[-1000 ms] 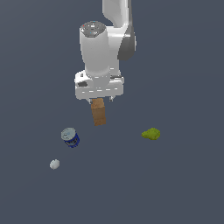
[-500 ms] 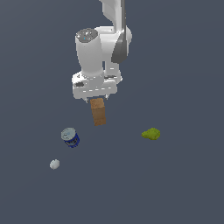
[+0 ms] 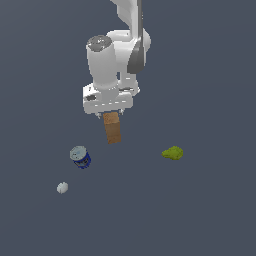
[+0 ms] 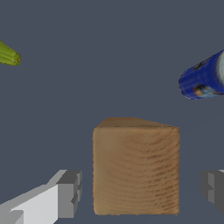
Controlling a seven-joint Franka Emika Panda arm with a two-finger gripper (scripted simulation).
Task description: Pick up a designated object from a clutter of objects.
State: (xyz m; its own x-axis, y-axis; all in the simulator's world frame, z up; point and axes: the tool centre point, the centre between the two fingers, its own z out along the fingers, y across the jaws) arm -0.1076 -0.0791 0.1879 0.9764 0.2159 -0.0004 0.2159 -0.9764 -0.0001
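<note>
Gripper [image 3: 111, 116] hangs over the wooden block [image 3: 113, 128], fingers [image 4: 69, 193] spread wide, clear of it; next, lower around it, then squeeze and lift.

A tan-brown wooden block [image 3: 113, 128] with clear grain stands on end below the arm's wrist – the biggest piece here; blue silver-topped can [image 3: 80, 156], small white lump [image 3: 62, 187] and yellow-green lump [image 3: 173, 153] lie scattered apart
</note>
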